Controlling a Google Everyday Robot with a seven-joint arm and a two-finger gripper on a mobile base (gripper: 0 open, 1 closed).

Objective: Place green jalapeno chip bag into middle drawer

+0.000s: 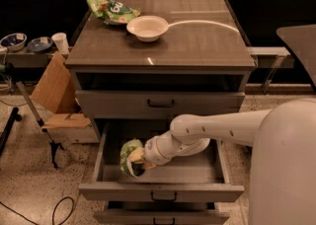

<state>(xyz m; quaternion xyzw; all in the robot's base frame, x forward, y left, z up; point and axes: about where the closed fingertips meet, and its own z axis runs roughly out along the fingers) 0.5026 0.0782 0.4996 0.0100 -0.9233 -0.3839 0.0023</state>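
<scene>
The middle drawer (160, 192) is pulled out, with a grey deep tray and a small dark handle on its front. My gripper (137, 162) reaches into its left part from the right. It is shut on the green jalapeno chip bag (127, 154), which is crumpled and pale green. The bag hangs at the gripper's tip just over the drawer floor, near the left wall. The white arm (217, 129) crosses above the tray's right half and hides part of it.
On the cabinet top (197, 46) lie a brighter green bag (111, 11) and a white bowl (147, 26). The upper drawer (160, 103) is partly open. A lower drawer front (163, 218) shows below. A cardboard box (52, 86) and a floor cable (54, 206) are at the left.
</scene>
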